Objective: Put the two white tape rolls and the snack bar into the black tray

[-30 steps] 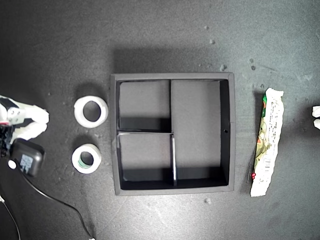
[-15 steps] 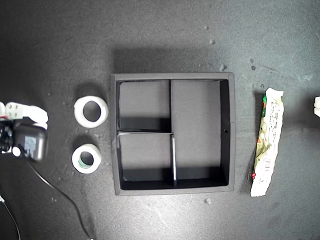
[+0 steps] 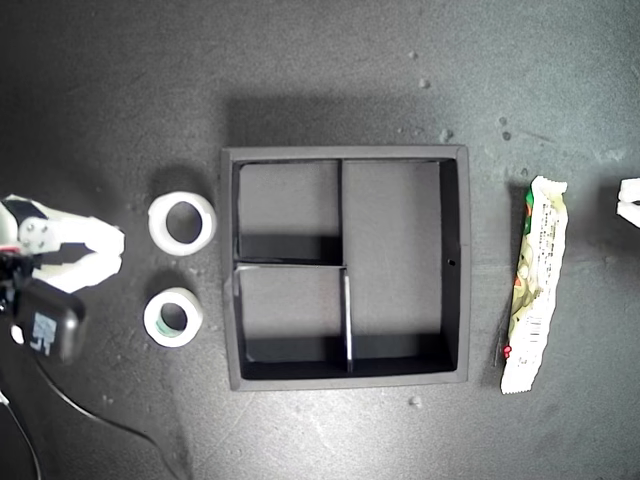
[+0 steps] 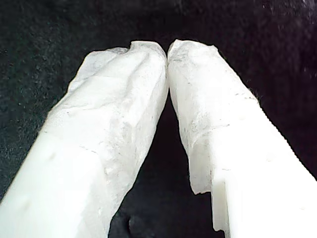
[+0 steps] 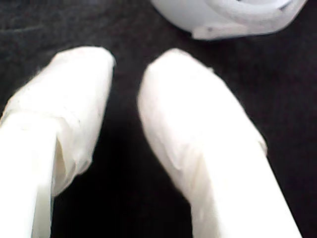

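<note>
The black tray (image 3: 345,153) sits mid-table with all three compartments bare. Beside it on the exterior view's left lie the two white tape rolls: the plain one (image 3: 182,222) and, nearer the front, the one with a greenish core (image 3: 173,316). My second gripper (image 3: 115,250) is just left of the plain roll, its jaws slightly open and holding nothing; that roll (image 5: 218,20) shows just past its fingertips (image 5: 128,64). The snack bar (image 3: 533,285) lies lengthwise right of the tray. Only a white tip of my first gripper (image 3: 630,200) shows at the exterior view's right edge; its jaws (image 4: 167,49) are shut on nothing.
The second arm's black camera box (image 3: 45,328) hangs near the green-core roll, and its cable (image 3: 110,405) trails across the dark mat toward the exterior view's bottom edge. Small white specks (image 3: 446,134) dot the mat behind the tray.
My second gripper has moved toward the exterior view's right, closer to the plain roll, and its camera box has shifted. The first gripper's tip at the right edge moved slightly. Rolls, bar and tray are unmoved.
</note>
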Controlling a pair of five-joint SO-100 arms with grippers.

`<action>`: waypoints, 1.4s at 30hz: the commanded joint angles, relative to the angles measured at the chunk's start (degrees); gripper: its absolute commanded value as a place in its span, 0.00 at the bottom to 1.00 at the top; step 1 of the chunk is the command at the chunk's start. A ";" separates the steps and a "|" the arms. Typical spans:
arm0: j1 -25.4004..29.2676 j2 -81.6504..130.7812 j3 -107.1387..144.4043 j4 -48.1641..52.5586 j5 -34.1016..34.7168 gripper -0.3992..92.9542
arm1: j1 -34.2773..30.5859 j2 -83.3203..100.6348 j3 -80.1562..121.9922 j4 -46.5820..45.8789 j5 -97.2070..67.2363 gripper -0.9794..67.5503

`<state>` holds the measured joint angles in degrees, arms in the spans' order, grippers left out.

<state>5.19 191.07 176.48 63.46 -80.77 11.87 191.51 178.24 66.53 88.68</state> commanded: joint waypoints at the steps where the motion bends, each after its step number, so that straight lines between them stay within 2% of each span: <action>1: -2.11 2.99 3.34 -0.70 -2.37 0.07 | 1.41 0.44 0.79 -2.99 6.86 0.01; 3: -3.60 2.99 3.34 -0.62 -3.08 0.03 | 2.02 0.44 0.79 -6.06 7.38 0.01; 7: -3.96 2.99 0.26 -1.05 0.09 0.02 | 2.46 0.35 0.62 -11.60 -6.06 0.01; 15: 0.70 2.99 -12.30 -4.31 13.27 0.15 | -0.44 0.35 -7.21 -9.58 -19.51 0.01; 19: 2.29 -0.70 -15.29 -8.61 16.79 0.18 | -0.18 0.26 -14.24 -6.24 -22.68 0.12; 25: 3.52 -20.57 -21.88 -16.17 19.95 0.19 | -2.90 -0.35 -21.18 -4.13 -24.96 0.18; 33: 3.16 -54.67 -37.62 -16.44 21.71 0.20 | -8.79 -0.88 -22.85 -7.56 -25.58 0.26; 42: 1.32 -74.09 -47.02 -16.35 22.06 0.20 | -10.28 -0.97 -21.62 -5.80 -24.96 0.25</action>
<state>7.56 120.32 133.77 48.08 -59.06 1.93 190.72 158.38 60.21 63.72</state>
